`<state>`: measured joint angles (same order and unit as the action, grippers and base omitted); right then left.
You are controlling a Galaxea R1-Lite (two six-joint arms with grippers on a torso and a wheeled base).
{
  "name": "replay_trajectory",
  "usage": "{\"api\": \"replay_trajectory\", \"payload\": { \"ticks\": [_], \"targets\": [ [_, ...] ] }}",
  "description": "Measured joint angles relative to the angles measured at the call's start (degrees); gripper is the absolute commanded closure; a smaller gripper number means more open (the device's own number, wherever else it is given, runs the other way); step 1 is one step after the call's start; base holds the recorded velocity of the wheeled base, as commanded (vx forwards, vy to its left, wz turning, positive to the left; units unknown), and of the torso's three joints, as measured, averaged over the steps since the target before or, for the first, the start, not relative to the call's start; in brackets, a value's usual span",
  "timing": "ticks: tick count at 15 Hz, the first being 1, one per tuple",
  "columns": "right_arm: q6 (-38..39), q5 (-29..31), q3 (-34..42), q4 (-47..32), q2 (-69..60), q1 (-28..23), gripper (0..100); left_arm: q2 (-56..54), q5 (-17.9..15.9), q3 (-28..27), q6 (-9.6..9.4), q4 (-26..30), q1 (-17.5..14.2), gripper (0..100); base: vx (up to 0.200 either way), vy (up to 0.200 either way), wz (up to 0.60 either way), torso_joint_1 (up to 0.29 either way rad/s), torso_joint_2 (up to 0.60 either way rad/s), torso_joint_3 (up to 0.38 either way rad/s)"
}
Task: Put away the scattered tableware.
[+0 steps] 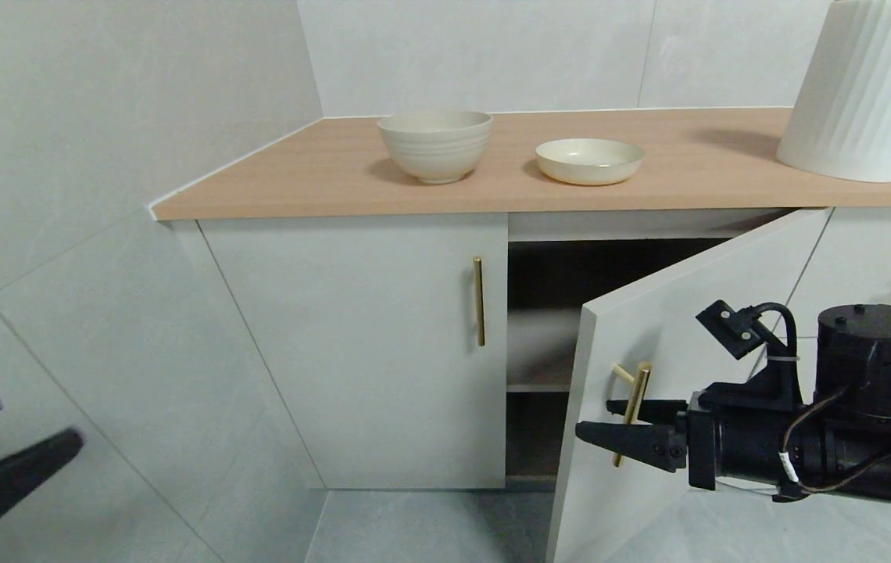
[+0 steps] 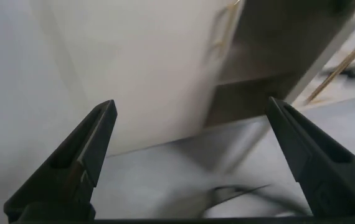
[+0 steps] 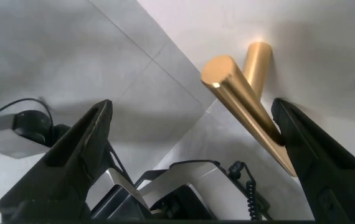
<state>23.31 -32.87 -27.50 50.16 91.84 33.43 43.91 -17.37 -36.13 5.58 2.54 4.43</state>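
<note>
1. A pale cabinet [image 1: 352,352] is standing in a tiled corner, with its left door closed and a wooden countertop [image 1: 320,188] lying across it.
2. The cabinet's right door [image 1: 695,274] is hanging open, showing a dark interior with a shelf [image 1: 539,344] inside.
3. A tall white ribbed container [image 1: 867,86] is sitting at the right end of the countertop, well apart from the tableware.
4. The right gripper [image 1: 598,420] is hovering low at the open door, with its jaws spread on either side of the door's brass handle [image 1: 633,403]. In the right wrist view the handle [image 3: 246,112] is lying between the fingers, against one of them and clear of the other.
5. The left gripper [image 1: 35,422] is hanging low by the tiled wall on the left, with its jaws wide apart and holding nothing (the left wrist view shows floor between them [image 2: 190,102]).
6. A deep cream bowl [image 1: 435,145] is resting upright on the countertop, towards its left.
7. A shallow cream dish [image 1: 589,160] is sitting just beside the bowl, on the side nearer the container, and the two are not touching.
</note>
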Motion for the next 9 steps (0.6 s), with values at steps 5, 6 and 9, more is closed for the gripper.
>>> {"api": "replay_trajectory", "payload": {
  "ticks": [5,6,9],
  "targets": [
    [0.0,-0.1,0.4,0.0,-1.5,0.5,0,30.3,-0.5,-2.4,20.63,-31.8,17.1,0,0.000,0.000,0.00,0.000,0.00,0.000],
    [0.0,-0.1,0.7,0.1,-1.8,0.5,0,35.5,0.3,-2.2,21.98,-37.6,19.8,0,0.000,0.000,0.00,0.000,0.00,0.000],
    [0.0,-0.2,1.3,0.1,-2.5,0.6,0,49.2,5.6,-2.5,21.94,-50.8,24.3,0,0.000,0.000,0.00,0.000,0.00,0.000]
  ]
}}
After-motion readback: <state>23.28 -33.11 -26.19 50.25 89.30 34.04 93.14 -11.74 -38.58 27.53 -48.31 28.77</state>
